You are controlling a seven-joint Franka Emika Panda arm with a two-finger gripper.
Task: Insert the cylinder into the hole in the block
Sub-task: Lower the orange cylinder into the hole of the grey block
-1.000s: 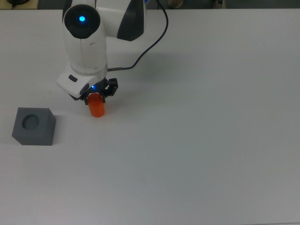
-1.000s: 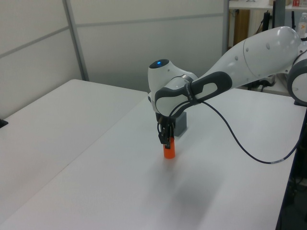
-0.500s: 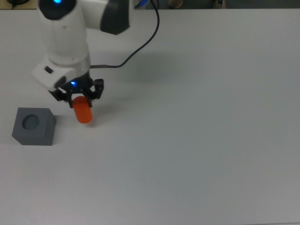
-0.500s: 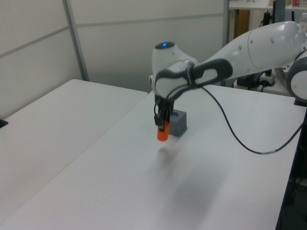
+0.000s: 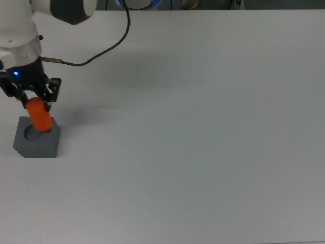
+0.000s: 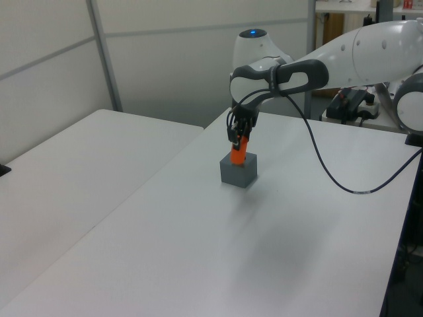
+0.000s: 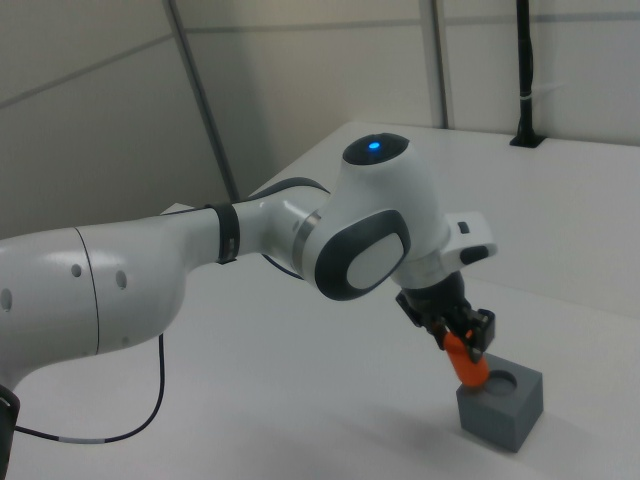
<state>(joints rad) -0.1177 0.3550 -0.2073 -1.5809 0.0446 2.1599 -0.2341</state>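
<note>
The dark grey block (image 5: pixel 36 142) (image 6: pixel 238 173) (image 7: pixel 503 410) rests on the white table near the top view's left edge. Its hole (image 5: pixel 31 134) (image 7: pixel 505 381) shows partly past the cylinder. My gripper (image 5: pixel 31 99) (image 6: pixel 238 140) (image 7: pixel 458 336) is shut on the orange-red cylinder (image 5: pixel 39 115) (image 6: pixel 238 153) (image 7: pixel 465 365). The cylinder hangs tilted just above the block's top face, its lower end over the hole's rim in the top view. Whether it touches the block I cannot tell.
The white table (image 5: pixel 203 142) stretches wide to the top view's right of the block. A black cable (image 5: pixel 106 46) runs from the gripper up to the arm. A second white table (image 6: pixel 79 158) stands at the left view's left.
My gripper has carried the cylinder to the top view's left, from beside the block to above its top face. The block has stayed put.
</note>
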